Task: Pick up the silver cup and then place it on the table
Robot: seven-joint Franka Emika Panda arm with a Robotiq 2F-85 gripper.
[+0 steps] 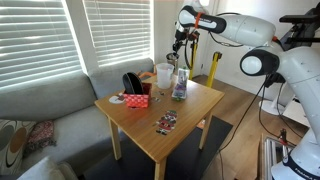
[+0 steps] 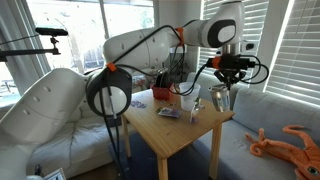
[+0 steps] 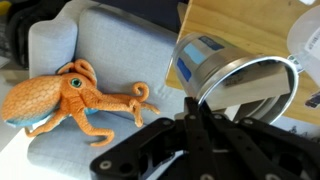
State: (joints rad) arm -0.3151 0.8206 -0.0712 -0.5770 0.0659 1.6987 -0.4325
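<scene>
I have the claw (image 2: 222, 86) clamped on the cup's (image 2: 222, 99) rim, clear of the worktop (image 2: 185, 135), ready for set-down.

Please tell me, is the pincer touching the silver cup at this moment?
Touching. The wrist view shows it: the pincer grips the rim of the silver cup, with no gap between them.

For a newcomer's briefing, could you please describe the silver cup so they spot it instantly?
Find the light-wood table, then the gripper above its edge. The silver cup is held there: small and metallic, unlike the wider whitish cup and clear jar standing on the table.
</scene>
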